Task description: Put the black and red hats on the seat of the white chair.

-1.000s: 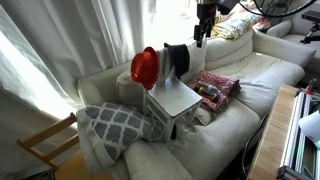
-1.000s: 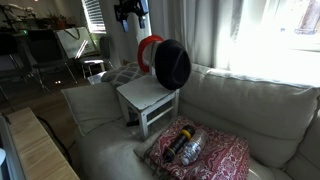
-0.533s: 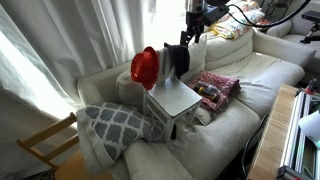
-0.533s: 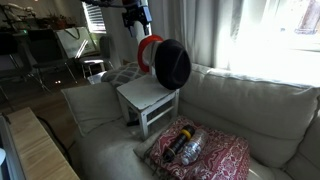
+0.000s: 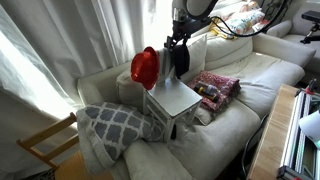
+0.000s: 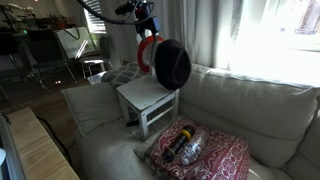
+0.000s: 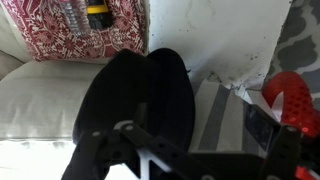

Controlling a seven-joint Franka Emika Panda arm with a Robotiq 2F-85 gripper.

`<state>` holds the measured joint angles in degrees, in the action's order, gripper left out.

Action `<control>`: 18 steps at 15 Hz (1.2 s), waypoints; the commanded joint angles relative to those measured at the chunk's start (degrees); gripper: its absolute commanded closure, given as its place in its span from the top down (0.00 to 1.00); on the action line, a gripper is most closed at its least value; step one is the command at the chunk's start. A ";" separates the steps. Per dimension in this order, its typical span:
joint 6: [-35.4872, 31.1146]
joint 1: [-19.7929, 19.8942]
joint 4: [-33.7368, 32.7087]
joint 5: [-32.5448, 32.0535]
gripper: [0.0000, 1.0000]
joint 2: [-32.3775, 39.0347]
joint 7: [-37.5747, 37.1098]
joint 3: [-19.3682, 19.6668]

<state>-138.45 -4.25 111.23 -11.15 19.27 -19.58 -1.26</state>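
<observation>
1. Black hat [image 5: 179, 58] hangs on the backrest of the chair [image 5: 172, 103], just beside the red hat [image 5: 144, 68]. Both are above the seat [image 6: 146, 95], and neither is on it yet.
2. The seat sits directly below the hats, so the drop is short.
3. Hand [image 5: 178, 38] hovers just above the black hat. In the wrist view it looks spread, with nothing between the fingers.
4. Likely step: grab the black hat. Come straight down over the crown and bite deep. It looks soft, so a shallow pinch may slip.
5. Lift up clear of the backrest before moving out over the seat. A sideways drag could snag and tip the chair, which stands on a soft surface [image 5: 262, 72] and is probably wobbly.
6. Stay off the red hat. A knock could drop it behind the chair.
7. Release low over the seat centre, or the hat may slide toward the pillow [image 6: 200, 152] and the bottle [image 6: 186, 148] on it.
</observation>
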 commanded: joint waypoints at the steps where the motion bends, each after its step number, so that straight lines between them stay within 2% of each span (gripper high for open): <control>1: -0.23 -2.66 -6.02 -2.80 1.00 5.27 -3.87 3.30; 4: 0.14 -3.86 -8.93 -4.82 0.99 7.41 -6.37 5.67; 6: 0.17 -4.30 -10.20 -4.88 0.90 8.65 -7.46 6.60; 7: -0.11 -4.58 -10.60 -5.02 0.78 9.36 -8.16 7.08; 9: 0.00 -4.78 -11.39 -4.36 0.74 10.26 -8.63 7.41; 10: -0.08 -4.99 -11.66 -4.28 0.59 10.76 -8.88 7.56; 13: -0.04 -5.41 -12.57 -3.75 0.49 11.92 -9.27 7.59; 14: -0.03 -5.49 -12.72 -3.58 0.41 12.20 -9.36 7.54; 15: -0.04 -5.57 -12.83 -3.49 0.36 12.43 -9.41 7.53; 16: -0.04 -5.66 -12.97 -3.43 0.20 12.65 -9.49 7.55; 18: -0.06 -5.57 -13.06 -3.04 0.06 12.84 -9.55 7.59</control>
<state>-138.45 -8.96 99.26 -14.89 30.72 -28.10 5.36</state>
